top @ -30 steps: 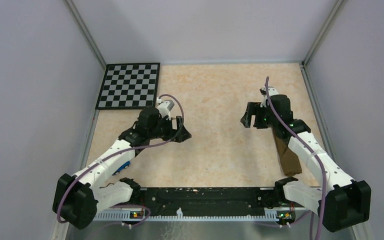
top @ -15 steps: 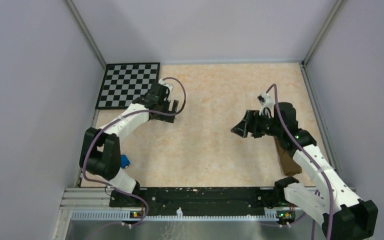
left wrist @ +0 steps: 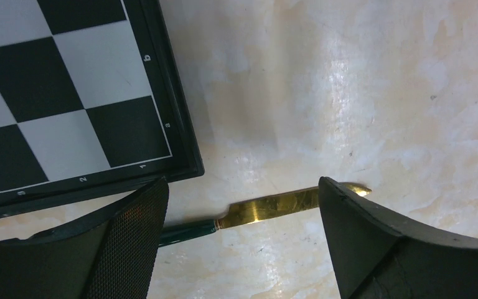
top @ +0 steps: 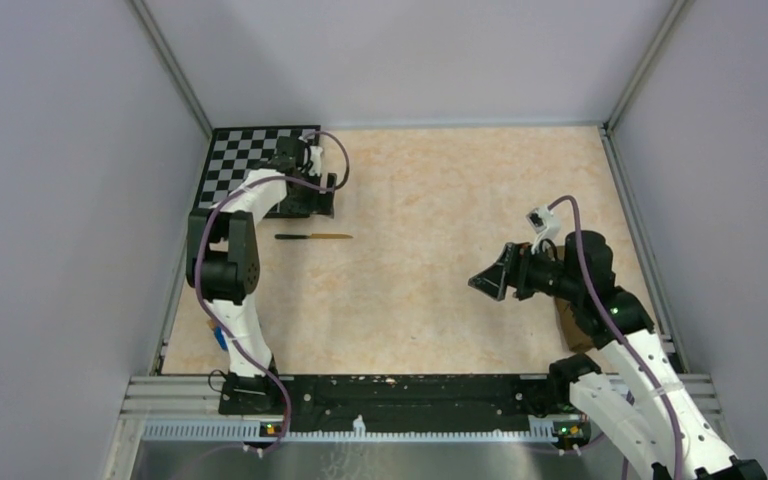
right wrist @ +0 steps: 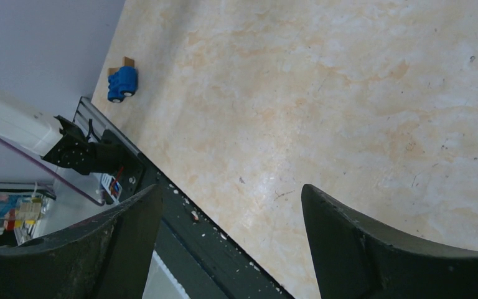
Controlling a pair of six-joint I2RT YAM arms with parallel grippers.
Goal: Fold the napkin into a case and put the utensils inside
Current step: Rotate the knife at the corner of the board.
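A knife with a dark handle and gold blade lies flat on the table just below the checkerboard's corner. My left gripper hovers above it, open; in the left wrist view the blade runs across the gap between the fingers of the gripper, untouched. The napkin, folded into a narrow brown case, lies at the right and is mostly hidden under my right arm. My right gripper hangs open over bare table to its left, and the right wrist view shows it holding nothing.
The black-and-white checkerboard sits at the back left, its frame corner close to the knife handle. A small blue toy car stands near the left wall by the left arm's base. A black rail runs along the near edge.
The left arm has swung from mid-table up to the checkerboard corner, uncovering the knife. The right gripper has drawn back toward the near edge and turned leftward. Both stayed open.
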